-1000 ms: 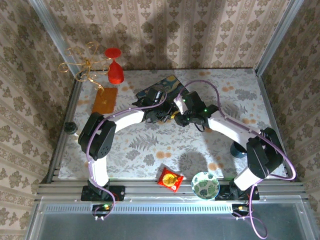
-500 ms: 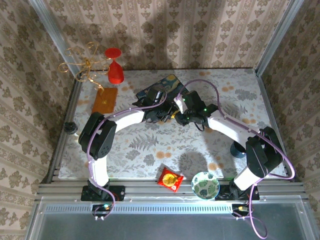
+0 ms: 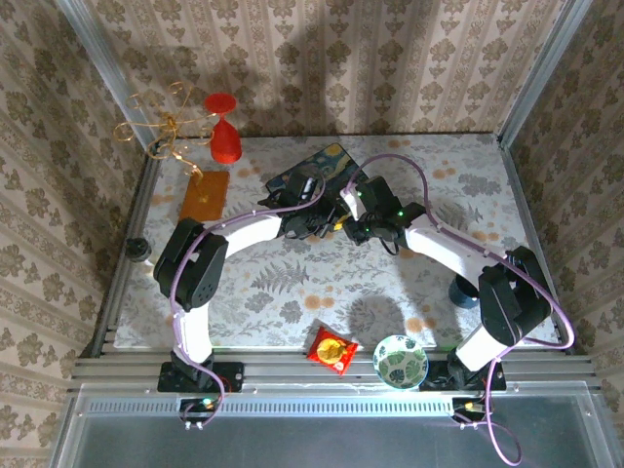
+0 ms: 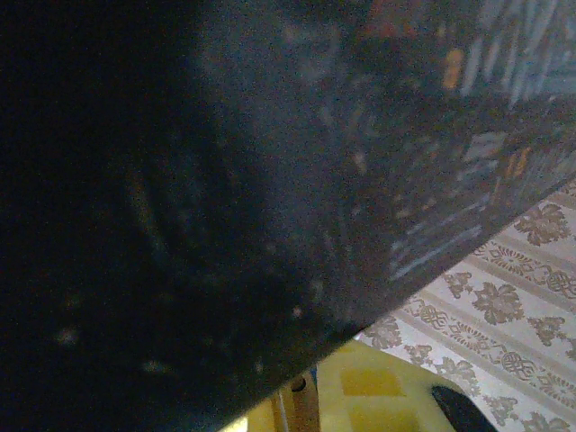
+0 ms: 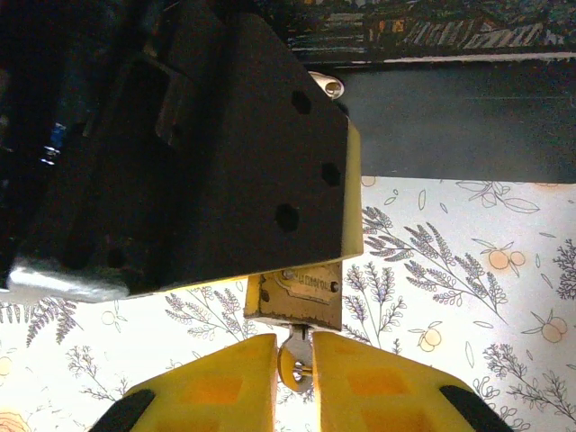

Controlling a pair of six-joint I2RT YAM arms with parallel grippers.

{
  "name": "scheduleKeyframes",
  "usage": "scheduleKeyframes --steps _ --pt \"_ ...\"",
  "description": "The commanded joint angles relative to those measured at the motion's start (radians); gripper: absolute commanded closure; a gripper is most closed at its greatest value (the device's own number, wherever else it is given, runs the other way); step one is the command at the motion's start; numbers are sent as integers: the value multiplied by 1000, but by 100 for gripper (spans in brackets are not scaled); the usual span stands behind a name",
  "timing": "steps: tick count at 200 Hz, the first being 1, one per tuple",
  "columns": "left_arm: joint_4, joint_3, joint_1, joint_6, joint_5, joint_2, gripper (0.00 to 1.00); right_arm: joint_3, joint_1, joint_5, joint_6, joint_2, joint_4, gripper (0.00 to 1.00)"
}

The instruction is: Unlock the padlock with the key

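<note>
Right hand [image 5: 295, 347] closer, key [image 5: 296, 368] in padlock [image 5: 295, 298]

Dark box [image 5: 468, 117] just behind padlock [image 5: 294, 295]

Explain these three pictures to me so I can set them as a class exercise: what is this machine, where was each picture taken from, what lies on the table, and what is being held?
These are two robot arms bolted at a table's near edge, each ending in a two-fingered pincer. The overhead picture looks down on both; the other two come from a camera on each wrist. On the patterned table lie a dark blue box, a red goblet, a red packet and a green bowl. The left pincer grips a small brass padlock; the right pincer pinches a silvery key, set into the padlock's end.
</note>
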Motion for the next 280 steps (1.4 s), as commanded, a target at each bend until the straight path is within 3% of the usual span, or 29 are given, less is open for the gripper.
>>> scheduleKeyframes --steps 1,60,104,159,202,280 --pt "33 3 8 -67 114 20 100 -13 -4 33 -14 2 19 80" --pt "44 6 7 -70 121 20 100 -16 -4 25 -2 19 40 81" --pt "66 -1 6 -75 132 14 100 -33 -27 -40 47 29 85 98" --pt "91 -18 6 -83 134 8 100 -73 -89 -157 129 10 133 100" --pt "107 -17 4 -78 124 7 100 -55 -130 -237 352 46 101 100" --pt "139 -26 -6 -52 100 6 100 -83 -179 -461 768 127 197 100"
